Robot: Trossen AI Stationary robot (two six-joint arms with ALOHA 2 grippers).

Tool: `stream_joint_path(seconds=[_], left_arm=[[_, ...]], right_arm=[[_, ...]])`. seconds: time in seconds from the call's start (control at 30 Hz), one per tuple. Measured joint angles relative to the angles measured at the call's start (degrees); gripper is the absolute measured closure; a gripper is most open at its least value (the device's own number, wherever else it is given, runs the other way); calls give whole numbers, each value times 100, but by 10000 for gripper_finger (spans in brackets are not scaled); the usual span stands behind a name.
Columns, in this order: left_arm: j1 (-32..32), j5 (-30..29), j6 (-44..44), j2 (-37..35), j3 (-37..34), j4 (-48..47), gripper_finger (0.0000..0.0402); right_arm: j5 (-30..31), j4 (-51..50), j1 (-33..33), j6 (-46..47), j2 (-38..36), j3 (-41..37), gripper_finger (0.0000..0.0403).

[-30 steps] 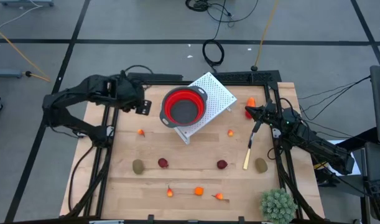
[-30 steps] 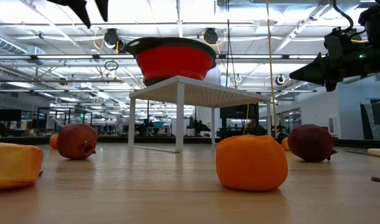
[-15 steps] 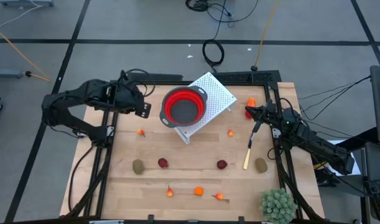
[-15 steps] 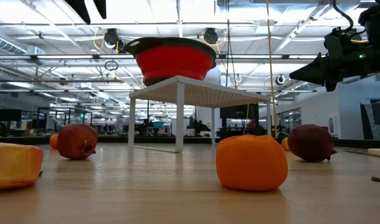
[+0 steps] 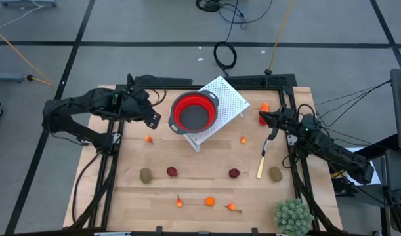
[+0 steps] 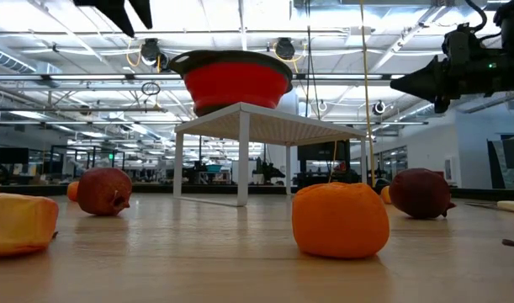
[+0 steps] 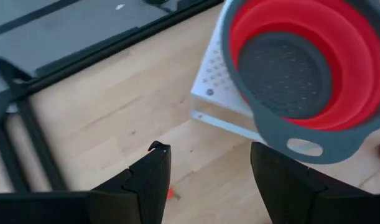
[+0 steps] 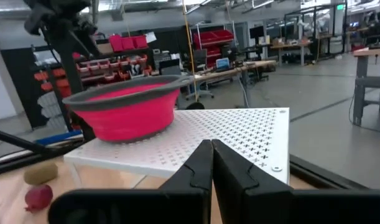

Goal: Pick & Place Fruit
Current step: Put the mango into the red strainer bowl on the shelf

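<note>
While the left gripper (image 5: 152, 118) hangs above the surface (image 5: 207, 187) with its fingers (image 7: 151, 180) spread wide and nothing between them, I judge the step in hand to be the approach to a first fruit. The nearest piece is the tiny orange fruit (image 5: 149, 139), just below and slightly ahead of that gripper on the bare wood; the wrist view catches a sliver of it between the fingers. To do this well I would drop straight down over it, keep the fingers wide until they straddle the piece, then close gently, since so small a thing may squirt sideways. The red bowl (image 5: 194, 112) sits on a white perforated stand (image 5: 230, 98) just beside the left gripper, a short carry away, and I take it as the likely drop point.

The right gripper (image 5: 261, 117) hovers on the far side of the stand, fingers pressed together, holding nothing. An orange-red piece (image 5: 264, 107) lies close by it. The other fruit lie well apart from both grippers: olive ovals (image 5: 146, 176), dark red balls (image 5: 172, 172) and more orange bits (image 5: 210, 201).
</note>
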Motion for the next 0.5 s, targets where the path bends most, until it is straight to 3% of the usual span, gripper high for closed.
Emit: stream_joint_path(seconds=[0.27,0.5], left_arm=[[-69,211,-180,-999,-1936,1493,183],[-251,153,-193,-1933,-3429,2956,183]], right_arm=[[159,-12,-2,481,109,22,403],[398,-26,-3,520,648,341,403]])
